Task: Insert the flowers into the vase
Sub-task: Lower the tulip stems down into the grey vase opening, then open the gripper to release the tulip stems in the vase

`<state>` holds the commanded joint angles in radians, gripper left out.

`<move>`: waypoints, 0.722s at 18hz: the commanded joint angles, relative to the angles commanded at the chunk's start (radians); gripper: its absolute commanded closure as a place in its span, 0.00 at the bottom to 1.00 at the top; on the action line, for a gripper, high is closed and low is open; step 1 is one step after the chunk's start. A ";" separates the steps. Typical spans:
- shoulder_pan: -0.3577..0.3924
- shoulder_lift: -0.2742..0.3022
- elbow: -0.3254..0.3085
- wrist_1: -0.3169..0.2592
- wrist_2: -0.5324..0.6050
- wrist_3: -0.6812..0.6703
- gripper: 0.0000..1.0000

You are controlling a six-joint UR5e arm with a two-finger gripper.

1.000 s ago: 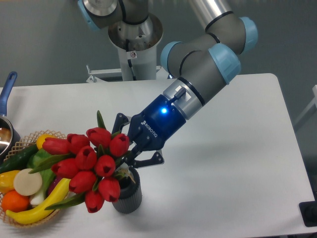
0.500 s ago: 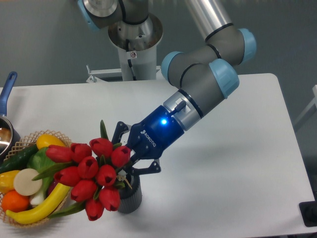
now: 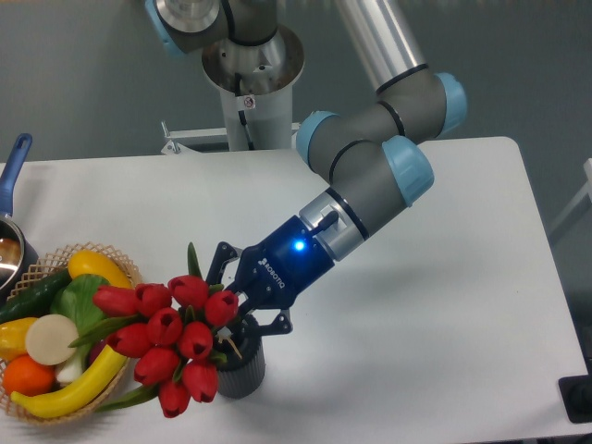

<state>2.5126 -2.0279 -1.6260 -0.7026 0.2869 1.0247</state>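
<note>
My end effector is clamped on the flowers at the stems, w/ red buds tilted out to the side over the vase, stem ends at its rim, vase upright on tabletop beside wicker basket.

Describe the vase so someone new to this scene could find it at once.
Start at the white table and go to its front edge, just right of the wicker basket of produce. The vase stands beneath the gripper and the flowers: a small, nearly black ribbed cylinder, unlike the colourful things beside it.
</note>
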 joint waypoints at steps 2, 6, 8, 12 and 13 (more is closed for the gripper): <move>0.005 -0.002 -0.008 0.000 0.002 0.003 0.92; 0.011 -0.017 -0.054 0.002 0.003 0.110 0.84; 0.023 -0.018 -0.084 0.000 0.005 0.150 0.82; 0.028 -0.017 -0.118 0.000 0.006 0.193 0.65; 0.031 -0.017 -0.118 0.000 0.008 0.192 0.51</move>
<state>2.5433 -2.0448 -1.7441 -0.7026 0.2945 1.2165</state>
